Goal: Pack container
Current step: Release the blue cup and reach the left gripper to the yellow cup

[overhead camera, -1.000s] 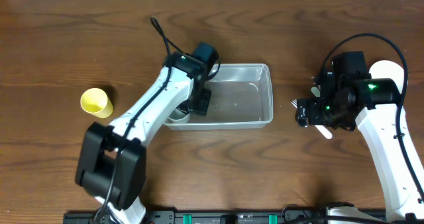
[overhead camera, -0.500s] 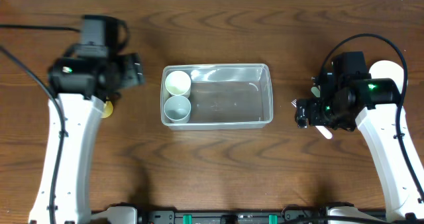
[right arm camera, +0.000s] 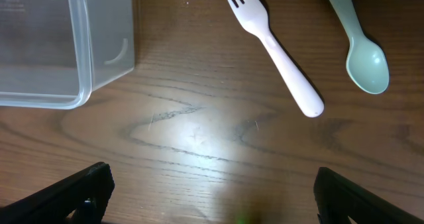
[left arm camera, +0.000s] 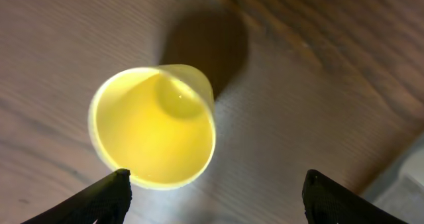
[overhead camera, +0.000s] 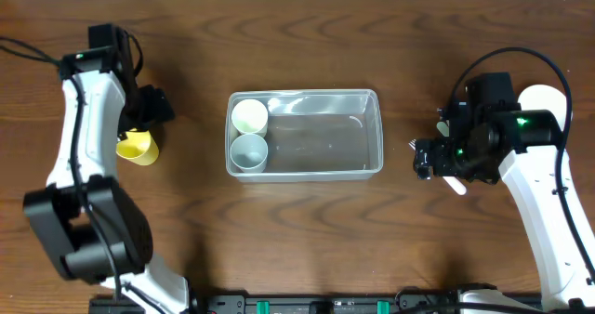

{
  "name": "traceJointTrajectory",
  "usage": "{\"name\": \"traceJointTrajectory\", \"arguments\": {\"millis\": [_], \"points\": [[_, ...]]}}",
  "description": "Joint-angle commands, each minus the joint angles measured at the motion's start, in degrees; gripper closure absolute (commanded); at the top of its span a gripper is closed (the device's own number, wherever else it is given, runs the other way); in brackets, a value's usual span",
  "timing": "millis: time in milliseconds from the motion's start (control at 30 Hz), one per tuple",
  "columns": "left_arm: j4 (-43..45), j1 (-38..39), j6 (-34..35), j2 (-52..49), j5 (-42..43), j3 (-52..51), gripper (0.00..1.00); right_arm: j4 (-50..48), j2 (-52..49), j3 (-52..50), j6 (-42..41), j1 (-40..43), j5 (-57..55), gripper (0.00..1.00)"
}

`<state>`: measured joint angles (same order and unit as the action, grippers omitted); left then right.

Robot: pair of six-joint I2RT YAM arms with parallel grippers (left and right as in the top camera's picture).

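We judged the packing partly done. The container (overhead camera: 325,139) sat in the middle of the bench (overhead camera: 307,230), with a white cup (overhead camera: 249,116) and a grey cup (overhead camera: 248,151) side by side at its left end and the rest of its floor bare.

The step in hand looked like the fetching of the yellow cup (left arm camera: 156,128), which stood well apart from the container on the left side of the bench. The left pincer (left arm camera: 215,184) hung just above it with its jaws spread wide and gripping nothing. One finger was near the cup's rim and the other was well clear.

The right pincer (right arm camera: 212,177) was also wide and empty. It was poised over bare wood between the container's near corner and a white fork (right arm camera: 275,48), with a pale green spoon (right arm camera: 361,48) beside the fork.

As we read it, the next move called for centring the left pincer on the cup, lowering until one finger passed inside the rim, closing gently on the thin wall, and then carrying the cup to the free floor beside the two cups. We could not tell whether the cup stood fully upright.
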<state>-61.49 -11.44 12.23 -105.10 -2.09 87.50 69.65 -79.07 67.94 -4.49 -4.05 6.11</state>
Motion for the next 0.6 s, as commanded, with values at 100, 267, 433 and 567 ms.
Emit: {"name": "traceJointTrajectory", "arguments": {"millis": [100,267,433,567], "points": [[0.74,-0.13,0.74,-4.48,0.61,-0.24,0.17,0.59,0.31,0.94,0.94,0.02,-0.33,0.02],[0.74,-0.13,0.74,-7.08,0.59,-0.35,0.27,0.68,0.31,0.94,0.98,0.02,-0.35,0.02],[0.74,-0.15,0.72,-8.66,0.57,-0.37,0.4,0.85,0.31,0.94,1.38,0.02,-0.33,0.03],[0.7,-0.17,0.72,-8.87,0.57,-0.39,0.52,0.94,0.31,0.94,1.38,0.02,-0.33,0.03]]}}
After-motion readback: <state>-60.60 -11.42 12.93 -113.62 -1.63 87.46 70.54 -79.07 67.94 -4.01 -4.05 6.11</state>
